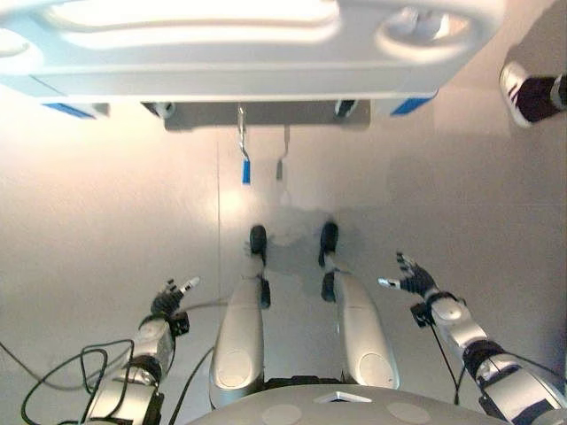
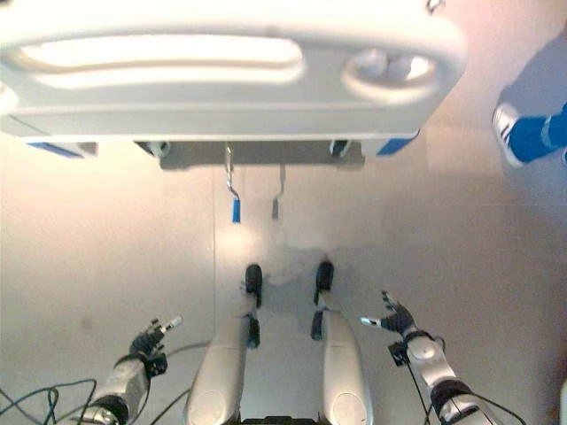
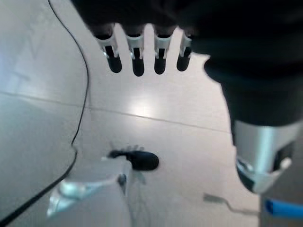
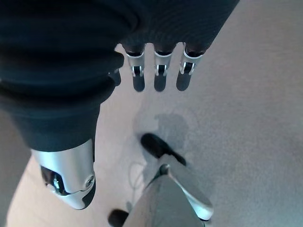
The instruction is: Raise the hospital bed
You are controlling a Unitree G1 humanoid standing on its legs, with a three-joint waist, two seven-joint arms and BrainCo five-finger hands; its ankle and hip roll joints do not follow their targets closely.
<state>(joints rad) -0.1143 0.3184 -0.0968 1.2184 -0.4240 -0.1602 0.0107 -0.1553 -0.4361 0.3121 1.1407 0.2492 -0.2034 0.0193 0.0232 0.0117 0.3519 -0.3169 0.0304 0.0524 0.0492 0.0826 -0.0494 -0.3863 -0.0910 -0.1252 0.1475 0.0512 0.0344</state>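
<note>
The white footboard of the hospital bed [image 1: 248, 53] spans the far side of the eye views. Under its grey frame hangs one crank handle with a blue grip [image 1: 245, 168], its grey shadow on the floor beside it. My left hand [image 1: 170, 297] hovers low over the floor at the near left, well short of the crank, open with its fingers [image 3: 137, 59] straight and holding nothing. At the near right my right hand [image 1: 412, 279] is spread open and likewise holds nothing, its fingers [image 4: 160, 75] extended. The left wrist view catches the blue grip [image 3: 284, 208] far off.
A person's shoe [image 1: 527, 93] and dark-clad leg [image 2: 532, 133] stand at the far right beside the bed. Pale shiny floor [image 1: 106, 221] stretches between me and the footboard.
</note>
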